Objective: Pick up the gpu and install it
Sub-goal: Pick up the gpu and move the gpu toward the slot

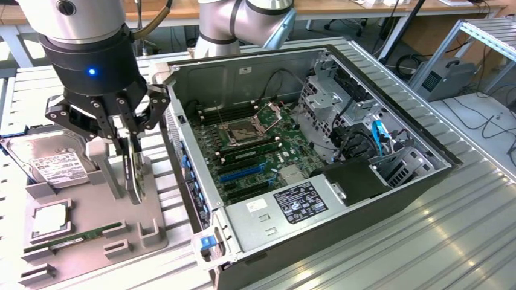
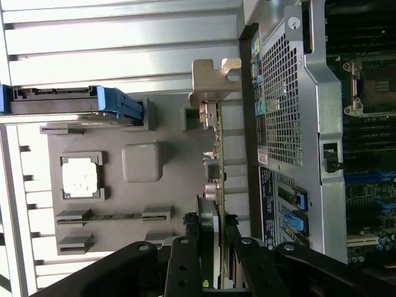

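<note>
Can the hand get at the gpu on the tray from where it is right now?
Probably yes. The hand sits right down over the gpu, which stands on edge in the grey tray, with nothing between them; the hard drive and computer case lie off to either side.

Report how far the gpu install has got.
Done: the gripper is down at the gray holder and closed on the gpu, which stands on edge there. In hand: the pickup; I cannot tell whether the card is clear of the holder. Left: installing it. The card is outside the open computer case, whose blue slots sit bare.
</note>
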